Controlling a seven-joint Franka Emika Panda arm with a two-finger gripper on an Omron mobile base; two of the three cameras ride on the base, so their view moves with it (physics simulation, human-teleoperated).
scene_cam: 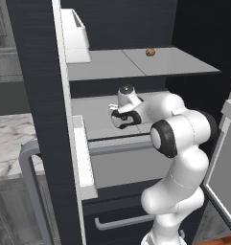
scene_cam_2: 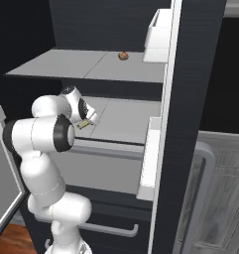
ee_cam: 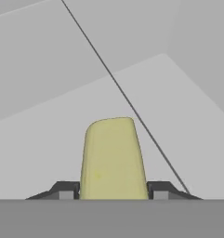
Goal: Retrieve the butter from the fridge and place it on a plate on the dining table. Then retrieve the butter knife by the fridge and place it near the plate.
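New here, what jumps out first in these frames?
The white arm reaching deep into the open fridge, its gripper closed around the yellowish butter on the middle shelf. Next, the small brown round item sitting alone on the shelf above.

I see a small brown round item (scene_cam: pixel 150 52) at upper right, and marble counter (scene_cam: pixel 6 143) at left.

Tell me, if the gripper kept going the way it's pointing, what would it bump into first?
The butter. It already sits between the gripper's two fingertips, which look pressed against its sides. Past it comes the grey fridge shelf, though depth is hard to judge.
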